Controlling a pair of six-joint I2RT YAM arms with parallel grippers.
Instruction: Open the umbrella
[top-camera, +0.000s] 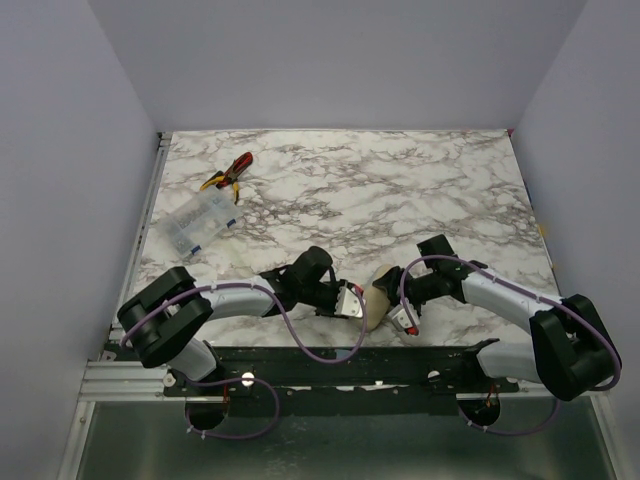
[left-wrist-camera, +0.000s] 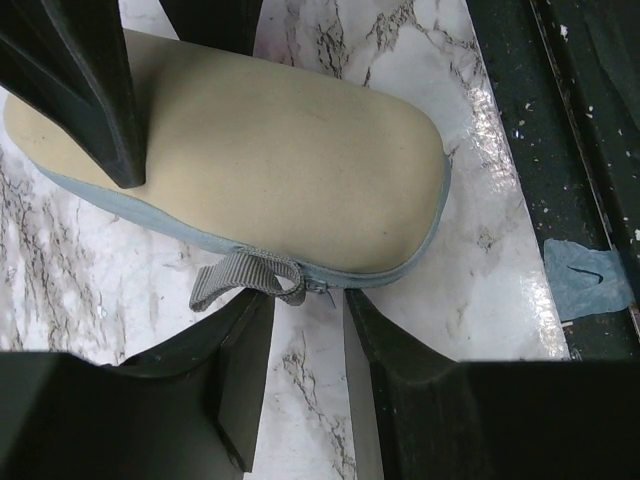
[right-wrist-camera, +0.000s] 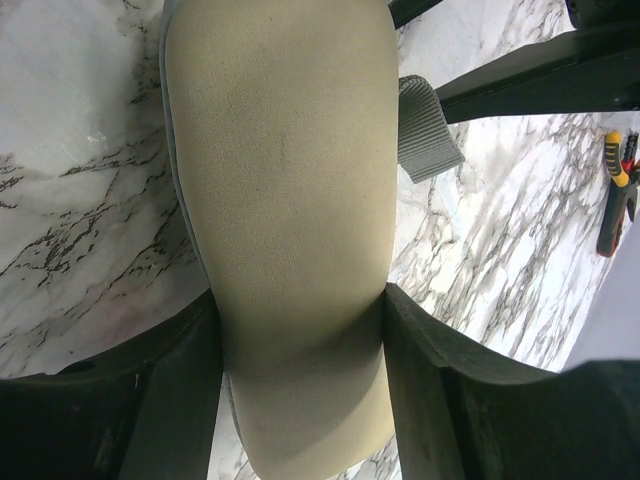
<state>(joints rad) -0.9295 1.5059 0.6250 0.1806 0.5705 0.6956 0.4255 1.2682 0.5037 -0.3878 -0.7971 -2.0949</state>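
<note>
A cream tube-shaped fabric sleeve lies near the table's front edge, between my two arms. It has a blue-grey zipper seam and a grey webbing strap. The umbrella itself is hidden. My right gripper is shut on the sleeve, its two pads pressing the sleeve's sides. My left gripper is open, with only marble between its fingers. Its fingertips stand right at the sleeve's zipper pull and strap, at the rounded end.
Red and yellow pliers and a clear plastic box lie at the back left. The black base rail, with a scrap of blue tape, runs close beside the sleeve. Grey walls enclose three sides.
</note>
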